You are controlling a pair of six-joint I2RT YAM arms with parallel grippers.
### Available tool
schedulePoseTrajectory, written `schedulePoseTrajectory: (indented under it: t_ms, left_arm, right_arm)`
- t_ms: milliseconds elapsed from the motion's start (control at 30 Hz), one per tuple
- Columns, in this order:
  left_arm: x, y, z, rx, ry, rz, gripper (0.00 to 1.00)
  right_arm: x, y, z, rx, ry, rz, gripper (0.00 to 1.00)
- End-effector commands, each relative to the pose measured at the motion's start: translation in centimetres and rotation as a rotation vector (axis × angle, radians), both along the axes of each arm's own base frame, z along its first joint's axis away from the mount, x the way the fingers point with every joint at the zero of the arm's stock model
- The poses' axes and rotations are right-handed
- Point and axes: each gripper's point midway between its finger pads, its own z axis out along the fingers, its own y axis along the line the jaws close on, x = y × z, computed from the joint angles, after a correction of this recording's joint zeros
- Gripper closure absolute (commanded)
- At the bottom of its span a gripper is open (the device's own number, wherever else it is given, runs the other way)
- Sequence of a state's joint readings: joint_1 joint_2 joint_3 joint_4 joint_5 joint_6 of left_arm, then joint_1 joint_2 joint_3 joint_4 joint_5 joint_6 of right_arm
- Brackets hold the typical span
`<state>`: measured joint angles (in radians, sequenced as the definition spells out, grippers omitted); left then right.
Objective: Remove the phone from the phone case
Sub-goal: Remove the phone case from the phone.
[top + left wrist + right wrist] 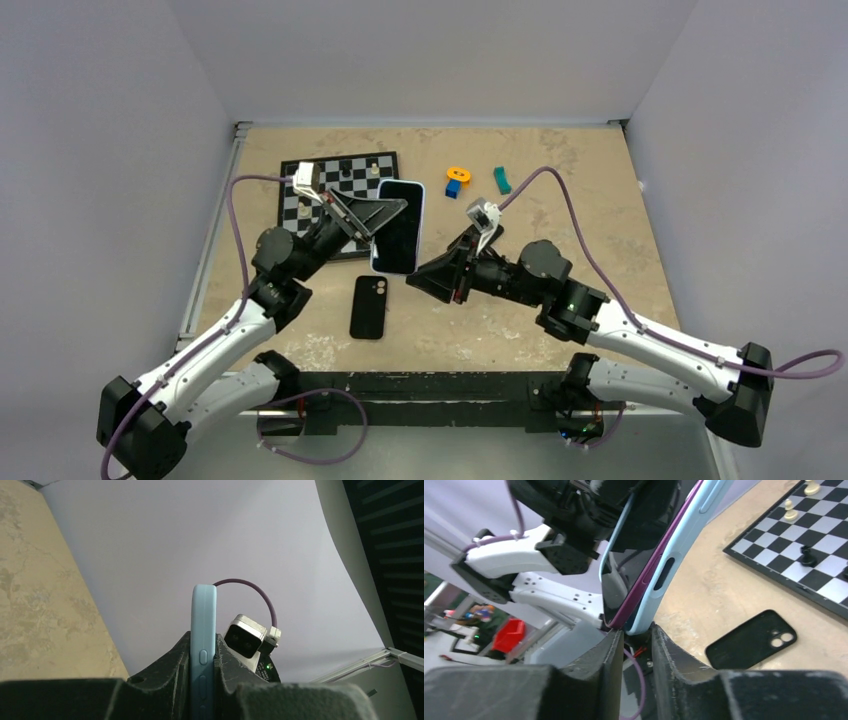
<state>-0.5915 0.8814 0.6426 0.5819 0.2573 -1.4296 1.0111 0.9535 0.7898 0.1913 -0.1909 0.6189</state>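
Observation:
The phone point(397, 238), dark screen up, sits in a light blue phone case point(421, 203) held above the table. My left gripper point(385, 215) is shut on one of the case's long sides; the left wrist view shows the case's button edge point(203, 630) clamped between its fingers point(203, 652). My right gripper point(412, 280) is at the lower corner. In the right wrist view the phone's purple edge point(649, 572) has lifted away from the blue case point(679, 545), and that corner sits loose at my right gripper's opening tips point(636, 631).
A black phone case point(368, 307) lies flat on the table below the held phone; it also shows in the right wrist view point(751, 640). A chessboard point(295, 205) with pieces is behind the left gripper. An orange-and-blue toy point(456, 180) and a teal block point(502, 180) lie at the back.

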Motion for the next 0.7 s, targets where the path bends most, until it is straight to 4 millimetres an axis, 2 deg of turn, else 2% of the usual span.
schedulePoseTrajectory:
  t_ms: [0, 133, 300, 533, 667]
  left_arm:
    - [-3.7, -0.4, 3.9, -0.140, -0.096, -0.151, 1.00]
    - [-3.3, 0.0, 4.2, -0.167, -0.109, -0.115, 1.00]
    - [-2.3, 1.3, 4.8, -0.240, -0.096, -0.029, 1.00]
    - [-0.8, 2.2, 5.9, -0.358, -0.090, 0.051, 1.00]
    - [-0.2, 2.9, 7.0, -0.429, -0.113, 0.103, 1.00]
  right_arm:
    - [0.7, -1.5, 1.7, 0.130, -0.003, -0.045, 0.68]
    - [-1.4, -2.8, 3.3, 0.234, -0.017, 0.019, 0.51]
    - [-1.9, -2.6, 3.7, 0.293, -0.056, 0.054, 0.39]
    - [-1.0, 0.1, 5.0, 0.357, -0.159, 0.043, 0.31]
    - [0.8, 1.1, 5.5, 0.353, -0.215, -0.070, 0.30]
